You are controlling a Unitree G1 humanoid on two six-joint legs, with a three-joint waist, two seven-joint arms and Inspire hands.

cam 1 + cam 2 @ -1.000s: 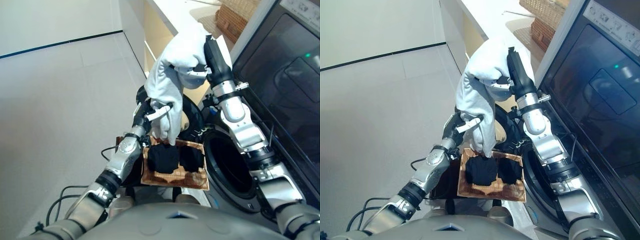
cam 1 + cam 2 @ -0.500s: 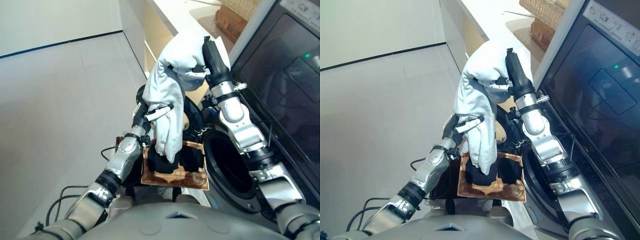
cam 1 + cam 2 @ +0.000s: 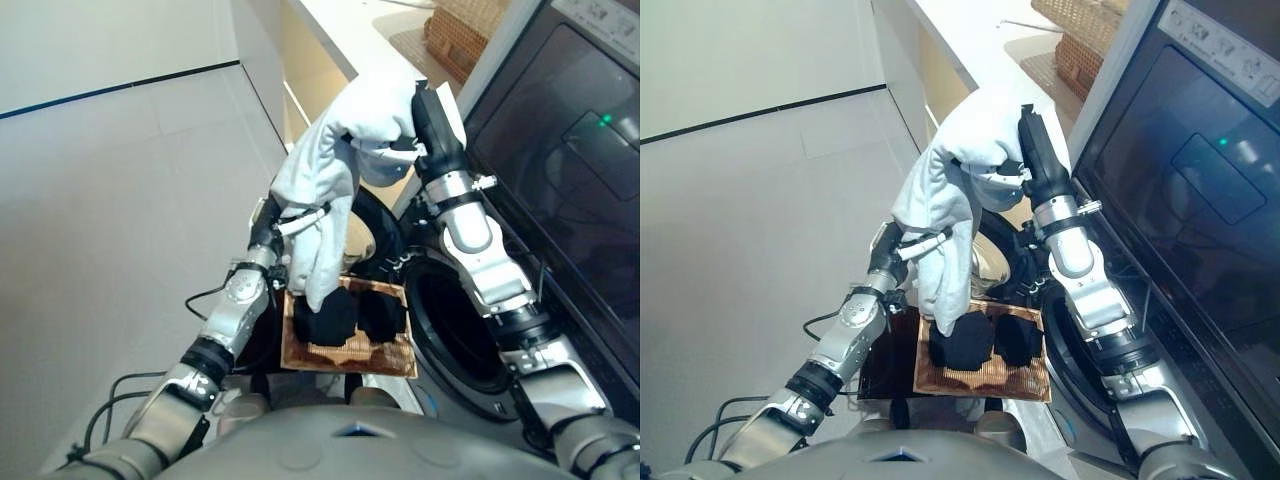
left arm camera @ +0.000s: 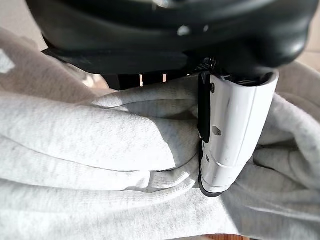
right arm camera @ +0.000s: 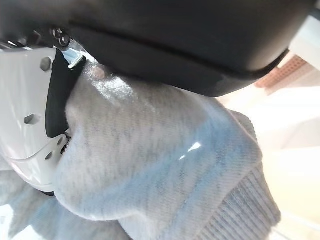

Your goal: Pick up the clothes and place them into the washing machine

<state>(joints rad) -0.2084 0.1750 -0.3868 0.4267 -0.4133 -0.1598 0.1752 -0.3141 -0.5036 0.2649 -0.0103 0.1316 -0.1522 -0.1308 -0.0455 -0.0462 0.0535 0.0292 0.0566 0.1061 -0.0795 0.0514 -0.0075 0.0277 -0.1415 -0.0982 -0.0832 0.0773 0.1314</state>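
A pale grey garment (image 3: pixel 335 165) hangs in the air between both hands, above a brown woven basket (image 3: pixel 345 350) that holds two dark garments (image 3: pixel 345 312). The right hand (image 3: pixel 428 105) has its fingers curled into the top of the cloth, thumb clamped against a thick bunched fold. The left hand (image 3: pixel 290 222) pinches a lower fold, its white-covered thumb (image 4: pixel 232 135) pressed into the fabric. The washing machine drum opening (image 3: pixel 455 325) sits just beside the basket's right edge, below the right arm; the machine's dark glass front panel is above it.

To do this carry well, both grips should stay firm while the cloth travels right and down toward the opening. The loose tail hangs low, close to the dark garments in the basket, so it probably needs lifting clear first, or it may drag them. I would lead with the right hand into the drum and let the left feed the tail in afterwards, releasing only once the bulk is past the rim.
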